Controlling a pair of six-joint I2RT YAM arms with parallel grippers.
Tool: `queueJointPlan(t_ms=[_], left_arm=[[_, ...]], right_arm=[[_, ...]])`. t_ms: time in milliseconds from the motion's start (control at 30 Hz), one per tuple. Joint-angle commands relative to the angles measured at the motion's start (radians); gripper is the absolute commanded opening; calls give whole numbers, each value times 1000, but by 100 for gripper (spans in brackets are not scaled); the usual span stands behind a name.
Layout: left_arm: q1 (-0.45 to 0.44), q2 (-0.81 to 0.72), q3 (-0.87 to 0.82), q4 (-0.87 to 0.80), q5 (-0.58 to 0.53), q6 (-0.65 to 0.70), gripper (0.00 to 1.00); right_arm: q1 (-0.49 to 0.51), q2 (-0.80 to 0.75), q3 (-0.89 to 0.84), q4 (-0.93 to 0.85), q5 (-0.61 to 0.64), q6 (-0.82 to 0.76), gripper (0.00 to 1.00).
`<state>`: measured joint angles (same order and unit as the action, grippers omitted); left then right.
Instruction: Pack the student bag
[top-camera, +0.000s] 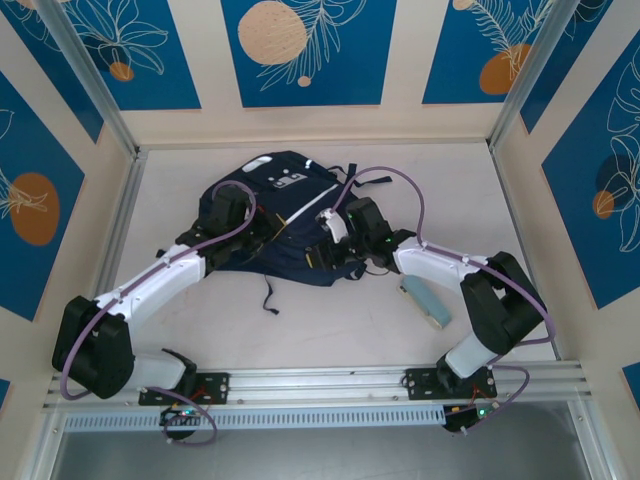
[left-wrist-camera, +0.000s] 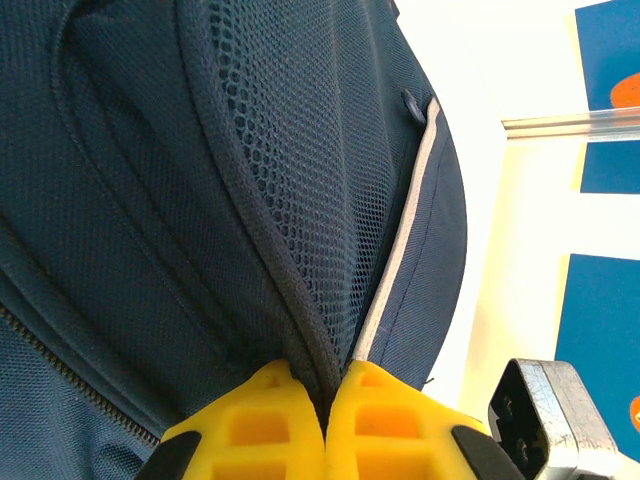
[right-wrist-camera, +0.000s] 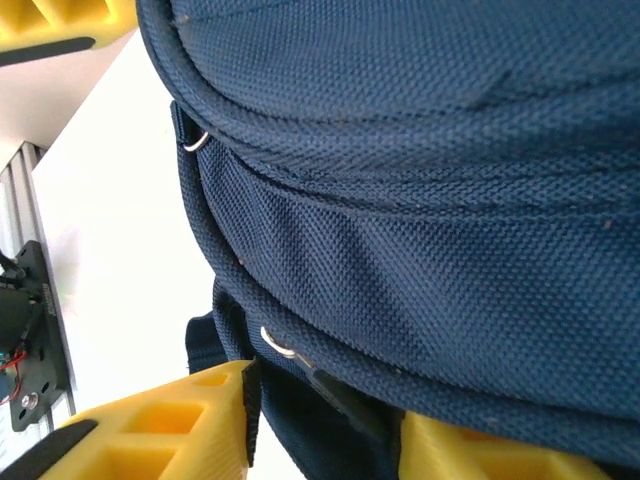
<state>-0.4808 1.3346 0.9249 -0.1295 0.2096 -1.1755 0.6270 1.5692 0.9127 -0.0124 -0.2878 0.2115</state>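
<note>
Large navy-blue fabric backpack with white stripe trim lies flat at mid-table, toward the far wall, on the white tabletop. Left gripper: yellow fingers clenched together on the seam beside the mesh side pocket. Right gripper: fingers spread, straddling the bag's lower edge; a sliver of table shows beside one finger, so not clamped. Pale grey-blue oblong item lies near the right forearm, apart from the bag.
</note>
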Motion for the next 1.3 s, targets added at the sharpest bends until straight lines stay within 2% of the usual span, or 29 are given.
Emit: queueJointPlan(t_ms=[0,200,367,667,733,833,933,1067,1267], left_arm=[[14,-40,65,125,10,20,0],[15,-41,63,113,2,23,0],[21,-52,50,77,-33,43,0],[27,-93,29,-23,-104,105,0],[28,-96,21,-27,-102,108,0],[32,-94,8,-31,-93,114,0],[35,-99,-7,-40,-105,143,0],[58,-82,-3,-81,-109,205,0],[127,1,34,-91,-61,273,0]], right_arm=[[26,1,20,23,62,-29,35],[36,-3,22,7,173,-27,18],[33,-79,-16,-49,279,-13,1],[-1,-158,-77,-189,510,141,0],[-28,-148,-61,-212,521,169,0],[-46,-129,-18,-240,480,189,0],[-27,-121,19,-234,375,167,0],[30,-129,27,-184,230,123,0],[143,-121,-3,-47,117,150,0]])
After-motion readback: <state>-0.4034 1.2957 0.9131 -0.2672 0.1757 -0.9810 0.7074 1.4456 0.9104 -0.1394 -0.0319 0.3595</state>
